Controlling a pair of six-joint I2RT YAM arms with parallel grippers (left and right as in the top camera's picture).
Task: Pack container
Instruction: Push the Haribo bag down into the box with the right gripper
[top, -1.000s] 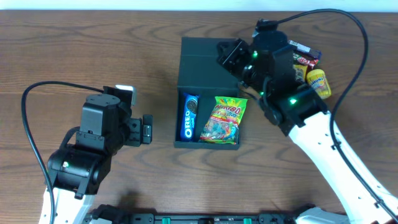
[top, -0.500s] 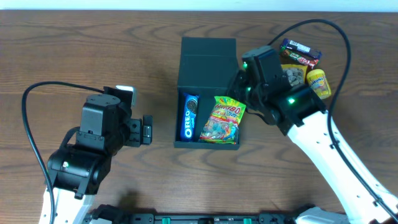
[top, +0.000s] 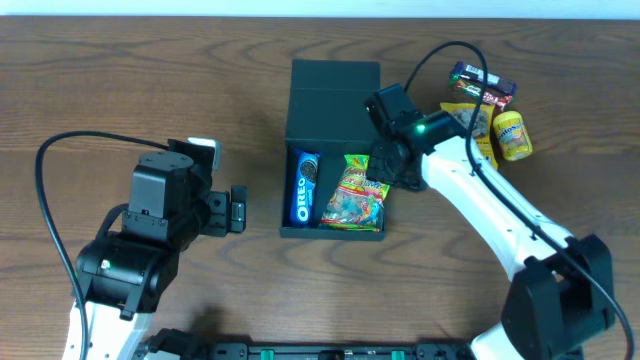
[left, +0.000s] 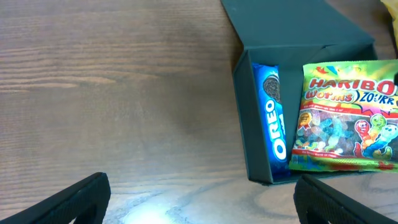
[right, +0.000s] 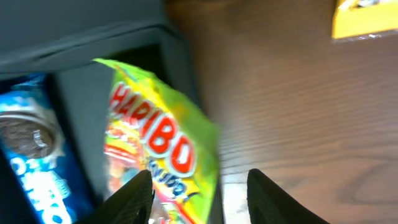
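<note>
Watching from overhead, I see the container (top: 333, 95) in the middle of the table (top: 120, 80), lid open, with an Oreo packet (top: 304, 186) and a Haribo bag (top: 355, 195) side by side inside. My right gripper (right: 199, 182) hangs over the bag's right edge, jaws parted, pinching nothing. My left gripper (left: 202, 179) is spread wide, well apart to the container's left.

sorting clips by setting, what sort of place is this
Probably a robotics lab or test bench, not a home: a left robot arm and a right robot arm at a wooden table, with a cookie pack and sweets bag in a black box.
</note>
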